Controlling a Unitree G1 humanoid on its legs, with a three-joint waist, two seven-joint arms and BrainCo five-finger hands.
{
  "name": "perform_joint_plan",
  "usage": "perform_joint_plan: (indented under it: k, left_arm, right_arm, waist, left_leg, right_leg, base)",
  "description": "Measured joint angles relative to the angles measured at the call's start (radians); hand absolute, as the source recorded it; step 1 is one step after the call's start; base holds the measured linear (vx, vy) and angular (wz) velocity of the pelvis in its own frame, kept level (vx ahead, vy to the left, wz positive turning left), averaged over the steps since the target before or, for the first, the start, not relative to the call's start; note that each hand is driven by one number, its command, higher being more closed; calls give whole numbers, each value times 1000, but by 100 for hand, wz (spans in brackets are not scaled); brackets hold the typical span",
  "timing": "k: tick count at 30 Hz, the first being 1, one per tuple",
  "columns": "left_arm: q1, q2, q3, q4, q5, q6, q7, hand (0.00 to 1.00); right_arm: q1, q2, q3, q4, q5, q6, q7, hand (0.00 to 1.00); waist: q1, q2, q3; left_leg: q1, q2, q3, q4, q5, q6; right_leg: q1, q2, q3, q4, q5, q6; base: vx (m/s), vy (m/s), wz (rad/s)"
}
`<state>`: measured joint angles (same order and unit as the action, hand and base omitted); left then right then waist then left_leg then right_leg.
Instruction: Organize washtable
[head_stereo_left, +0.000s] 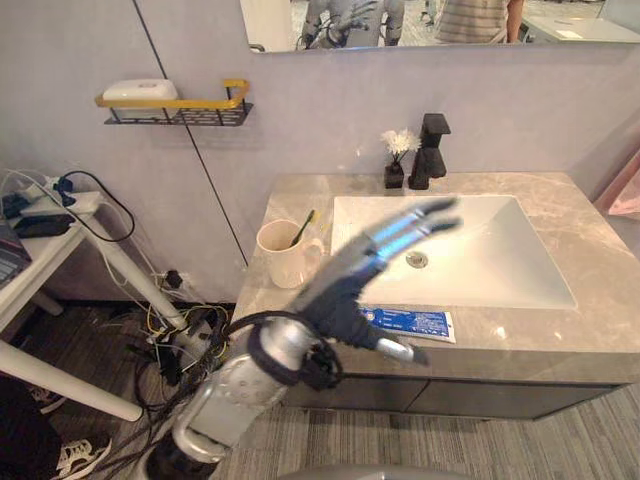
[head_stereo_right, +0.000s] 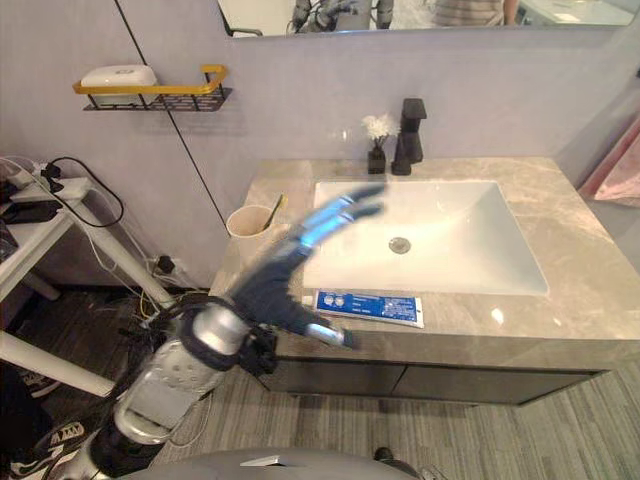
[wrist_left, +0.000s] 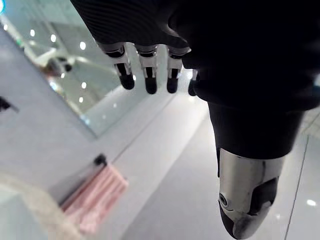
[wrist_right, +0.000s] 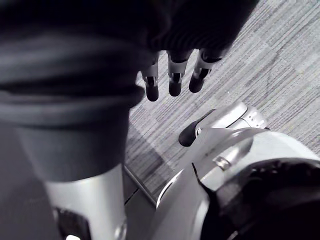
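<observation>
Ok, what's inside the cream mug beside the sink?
A slim yellow-green handle leans out of the cream ceramic mug. Its lower end and the mug's bottom are hidden by the mug's own wall.

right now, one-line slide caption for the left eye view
Left hand open over the washtable front, between a cup and a blue tube.

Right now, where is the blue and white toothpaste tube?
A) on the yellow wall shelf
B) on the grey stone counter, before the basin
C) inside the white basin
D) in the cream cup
B: the blue and white toothpaste tube lies flat on the grey stone counter in front of the white basin.
</observation>
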<state>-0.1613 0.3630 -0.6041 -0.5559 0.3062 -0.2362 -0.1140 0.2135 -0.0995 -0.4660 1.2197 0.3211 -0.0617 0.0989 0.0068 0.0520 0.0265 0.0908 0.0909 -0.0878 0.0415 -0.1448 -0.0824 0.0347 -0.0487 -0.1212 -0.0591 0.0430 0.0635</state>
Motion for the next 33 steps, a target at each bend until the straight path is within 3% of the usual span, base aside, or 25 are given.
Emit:
perform_joint_plan:
  k: [11, 23, 33]
  left_arm:
    - [-76, -32, -121, 199, 101, 68, -70, 0]
    - [-80, -80, -118, 290, 277, 115, -51, 0]
    - [-63, -91, -90, 290, 371, 116, -22, 0]
  right_arm:
    - [-11, 0, 25, -1, 0, 2, 1, 0]
    - [-13, 3, 25, -10, 0, 8, -3, 0]
    - [-21, 5, 31, -13, 0, 8, -18, 0]
  waist:
    - [-5, -9, 5]
    - [-14, -15, 6]
    - [-14, -18, 4]
  left_leg:
    - [-10, -1, -1, 14, 0, 0]
    - [-16, -1, 2, 11, 0, 0]
    - [-16, 1, 11, 9, 0, 0]
  right_leg:
    - [-7, -7, -3, 3, 0, 0]
    - [-17, -7, 0, 5, 0, 0]
    - [-23, -6, 9, 5, 0, 1]
  base:
    - [7, 0, 0]
    - [0, 0, 0]
    - [-1, 1, -1]
